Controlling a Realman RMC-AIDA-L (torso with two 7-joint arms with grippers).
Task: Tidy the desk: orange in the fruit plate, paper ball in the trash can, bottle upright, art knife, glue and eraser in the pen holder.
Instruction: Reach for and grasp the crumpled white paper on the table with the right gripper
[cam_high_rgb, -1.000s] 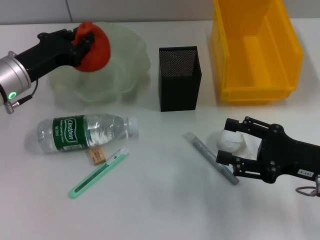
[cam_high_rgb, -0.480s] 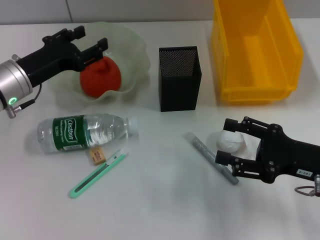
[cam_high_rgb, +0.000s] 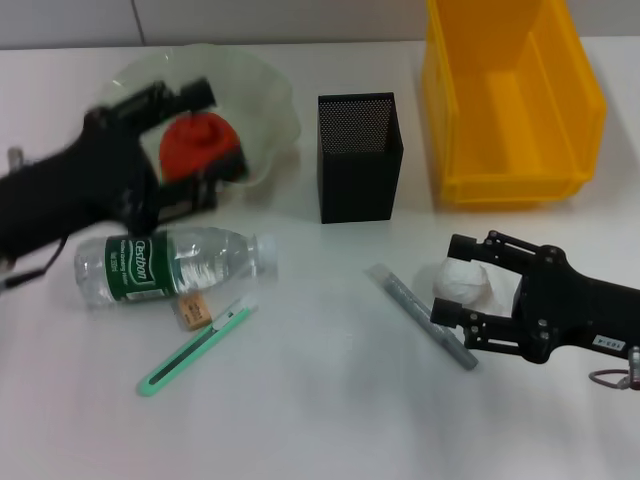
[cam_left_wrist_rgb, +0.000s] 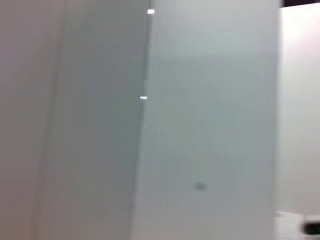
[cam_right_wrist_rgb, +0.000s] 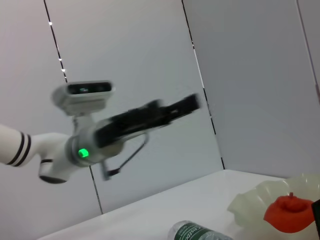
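Observation:
The orange (cam_high_rgb: 197, 143) lies in the pale translucent fruit plate (cam_high_rgb: 272, 108); my left gripper (cam_high_rgb: 218, 130) hovers over it, open and blurred. The orange (cam_right_wrist_rgb: 289, 216), the plate (cam_right_wrist_rgb: 252, 205) and that gripper (cam_right_wrist_rgb: 165, 112) also show in the right wrist view. My right gripper (cam_high_rgb: 452, 282) is open, one finger on each side of the white paper ball (cam_high_rgb: 464, 283). The bottle (cam_high_rgb: 170, 262) lies on its side. A tan eraser (cam_high_rgb: 196, 310) and the green art knife (cam_high_rgb: 195, 347) lie just in front of it. The grey glue stick (cam_high_rgb: 422, 315) lies left of the paper ball.
The black mesh pen holder (cam_high_rgb: 358, 155) stands at the middle back. The yellow bin serving as trash can (cam_high_rgb: 510, 100) stands at the back right. The left wrist view shows only a plain grey wall.
My left gripper let the orange go into the fruit plate, then swung nearer and to the right above it. The right arm has not moved.

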